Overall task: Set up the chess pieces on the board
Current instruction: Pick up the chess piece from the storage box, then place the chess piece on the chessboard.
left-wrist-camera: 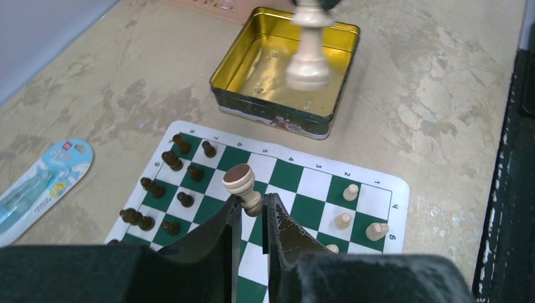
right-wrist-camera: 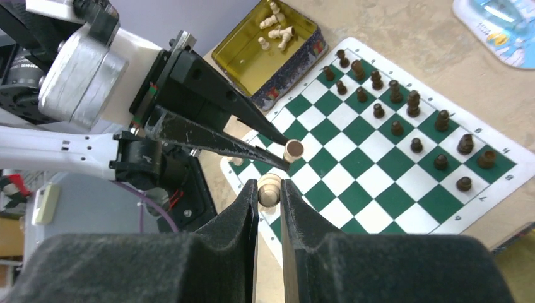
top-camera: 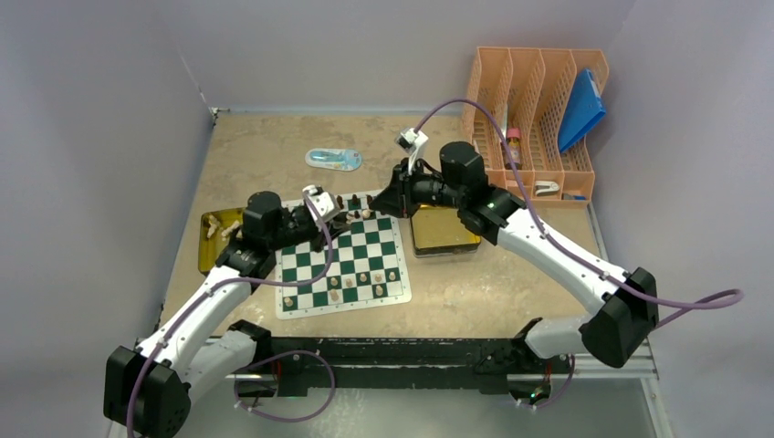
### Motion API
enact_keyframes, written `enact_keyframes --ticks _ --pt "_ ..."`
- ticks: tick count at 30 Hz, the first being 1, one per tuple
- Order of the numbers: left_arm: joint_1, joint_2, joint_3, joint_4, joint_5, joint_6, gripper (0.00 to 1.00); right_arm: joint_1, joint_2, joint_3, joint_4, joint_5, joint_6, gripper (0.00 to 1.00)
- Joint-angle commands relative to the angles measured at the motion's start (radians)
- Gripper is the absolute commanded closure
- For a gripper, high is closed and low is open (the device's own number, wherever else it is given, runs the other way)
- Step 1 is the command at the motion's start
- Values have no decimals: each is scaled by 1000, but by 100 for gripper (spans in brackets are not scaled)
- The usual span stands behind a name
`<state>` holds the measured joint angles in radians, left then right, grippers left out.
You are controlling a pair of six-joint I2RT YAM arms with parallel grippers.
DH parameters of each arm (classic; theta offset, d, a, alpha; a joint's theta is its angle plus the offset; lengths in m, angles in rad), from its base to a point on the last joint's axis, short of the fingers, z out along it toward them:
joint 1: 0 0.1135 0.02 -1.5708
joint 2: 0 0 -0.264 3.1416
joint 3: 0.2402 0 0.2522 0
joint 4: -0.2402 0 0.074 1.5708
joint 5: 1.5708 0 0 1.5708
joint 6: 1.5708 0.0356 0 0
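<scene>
Two cream chess pieces are held above the board (left-wrist-camera: 315, 183) at this moment. The left gripper (left-wrist-camera: 253, 203) is clenched on the tilted cream piece (left-wrist-camera: 240, 180), which is gripped near its head. Its round base is turned upward and away from the squares, so its long axis is slanted, not vertical. The right gripper (right-wrist-camera: 269, 187) is closed on the hanging cream piece (left-wrist-camera: 308, 60), which is held by its top. The base of this one points down, so its long axis stands nearly upright. In the top view both grippers are found over the far part of the board, the left one near the dark pieces (right-wrist-camera: 397, 107), which are ranged in two rows along that far side. The few cream pieces already placed (left-wrist-camera: 342, 220) are standing on the near side, toward the arm bases. The free cream squares are therefore judged to lie nearer to the bases than either pincer. Neither arm is clearly closer to them; the left one is over the left half and the right one at the far right corner. It is judged that the hanging piece can simply be lowered, while the tilted one must first be turned base-down. More loose cream pieces (right-wrist-camera: 277, 28) are left in the gold tin (right-wrist-camera: 290, 66) beside the board.
</scene>
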<state>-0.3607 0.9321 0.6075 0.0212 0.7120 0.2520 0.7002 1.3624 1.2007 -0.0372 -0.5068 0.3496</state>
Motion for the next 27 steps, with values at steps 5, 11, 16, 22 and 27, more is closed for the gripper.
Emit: enact_keyframes --ticks 5,11,16,22,27 --pt "2 -28 4 66 -351 -240 100 31 -163 -179 237 127 -107 88" --pt "73 5 62 21 -373 -441 100 179 -224 -271 288 277 -234 87" --pt "219 41 161 -79 -264 -637 100 275 -230 -356 356 334 -263 87" --pt "237 77 324 -237 -196 -724 100 442 -160 -393 411 466 -343 87" --pt "236 62 425 -308 -125 -722 100 520 -92 -423 442 548 -394 87"
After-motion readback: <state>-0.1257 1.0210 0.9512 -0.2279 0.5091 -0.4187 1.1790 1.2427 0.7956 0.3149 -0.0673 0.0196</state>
